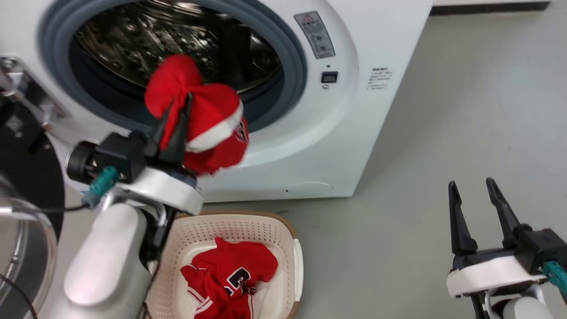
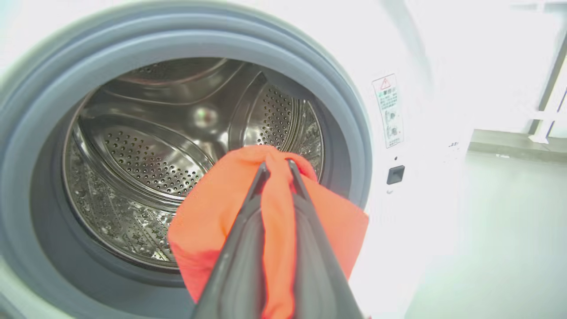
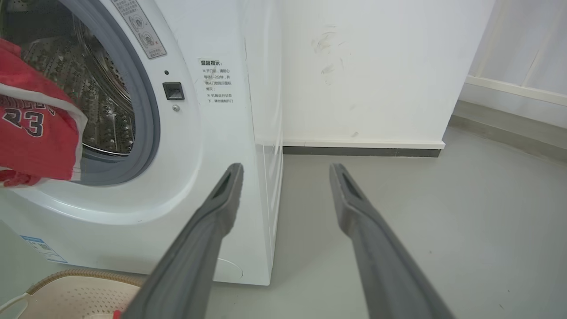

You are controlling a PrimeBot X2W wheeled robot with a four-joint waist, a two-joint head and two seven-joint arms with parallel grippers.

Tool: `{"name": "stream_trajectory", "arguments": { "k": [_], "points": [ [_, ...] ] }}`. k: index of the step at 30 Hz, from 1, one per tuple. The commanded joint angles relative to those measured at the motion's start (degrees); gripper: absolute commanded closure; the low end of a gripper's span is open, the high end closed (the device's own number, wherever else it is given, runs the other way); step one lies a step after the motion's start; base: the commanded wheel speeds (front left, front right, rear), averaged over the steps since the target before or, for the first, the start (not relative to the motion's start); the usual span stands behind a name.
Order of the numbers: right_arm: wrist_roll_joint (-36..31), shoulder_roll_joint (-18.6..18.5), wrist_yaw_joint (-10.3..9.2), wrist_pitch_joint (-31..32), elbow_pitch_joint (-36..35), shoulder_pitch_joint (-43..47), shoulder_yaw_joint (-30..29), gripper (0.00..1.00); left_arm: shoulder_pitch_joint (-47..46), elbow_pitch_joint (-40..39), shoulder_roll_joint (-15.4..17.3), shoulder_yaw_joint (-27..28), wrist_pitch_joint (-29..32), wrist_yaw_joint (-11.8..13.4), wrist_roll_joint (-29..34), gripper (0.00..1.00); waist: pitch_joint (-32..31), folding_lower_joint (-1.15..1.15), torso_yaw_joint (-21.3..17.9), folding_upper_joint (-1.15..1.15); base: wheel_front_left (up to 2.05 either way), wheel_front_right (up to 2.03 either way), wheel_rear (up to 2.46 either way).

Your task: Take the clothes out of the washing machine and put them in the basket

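Note:
My left gripper [image 1: 180,101] is shut on a red garment [image 1: 208,124] with white trim, held in the air in front of the washing machine's [image 1: 350,110] grey-rimmed porthole. In the left wrist view the fabric [image 2: 208,221] drapes over both fingers before the steel drum [image 2: 146,168]. A second red garment [image 1: 230,274] lies in the cream basket [image 1: 294,261] on the floor below the porthole. My right gripper [image 1: 471,186] stands open at the lower right, apart from everything; its fingers [image 3: 221,208] frame bare floor beside the machine [image 3: 212,146].
The machine's black-framed glass door [image 1: 22,212] hangs open at the left, close to my left arm. Grey floor [image 1: 443,133] stretches to the right of the machine. A white wall [image 3: 367,71] with a dark skirting stands behind it.

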Motion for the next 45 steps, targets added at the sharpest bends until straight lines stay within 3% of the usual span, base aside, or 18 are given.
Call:
{"name": "stream_trajectory", "arguments": {
  "k": [1, 9, 16, 21, 30, 45],
  "points": [
    [-0.5, 0.0, -0.06, -0.1, 0.1, 0.8, -0.1, 0.0, 1.7, -2.1, -0.6, 0.3, -0.2, -0.2, 0.3, 1.0, -2.0, 0.01, 1.9, 0.0, 0.0, 0.0, 0.0],
    [-0.6, 0.0, -0.06, -0.1, 0.4, 2.1, 0.0, 0.0, 12.6, -7.8, -1.9, -3.7, 2.2, -2.1, -1.8, 1.0, -3.2, 0.01, 3.0, 0.0, 0.0, 0.0, 0.0],
    [-0.1, 0.0, -0.06, -0.1, 0.2, 1.5, 0.8, 0.0, 16.5, -4.2, -2.7, -6.4, 5.4, -2.8, -4.3, 1.0, -1.1, 0.01, 1.8, 0.0, 0.0, 0.0, 0.0],
    [-0.2, 0.0, -0.05, -0.1, -0.5, -0.1, 1.4, 0.0, 14.5, 5.5, -4.1, -6.7, 5.1, -3.7, -7.0, 1.0, 2.8, 0.01, -0.6, 0.0, 0.0, 0.0, 0.0],
    [1.9, 0.0, -0.05, -0.1, -1.8, -4.0, 1.8, 0.0, 6.0, 24.1, -5.4, -10.3, 1.7, -4.5, -3.5, 1.0, 12.9, 0.01, -5.6, 0.0, 0.0, 0.0, 0.0],
    [5.8, 0.0, -0.06, -0.1, -4.4, -7.3, 2.4, 0.0, -8.4, 45.2, -2.4, -10.3, -0.1, -4.1, -0.5, 1.0, 29.8, 0.01, -12.7, 0.0, 0.0, 0.0, 0.0]
  ]
}}
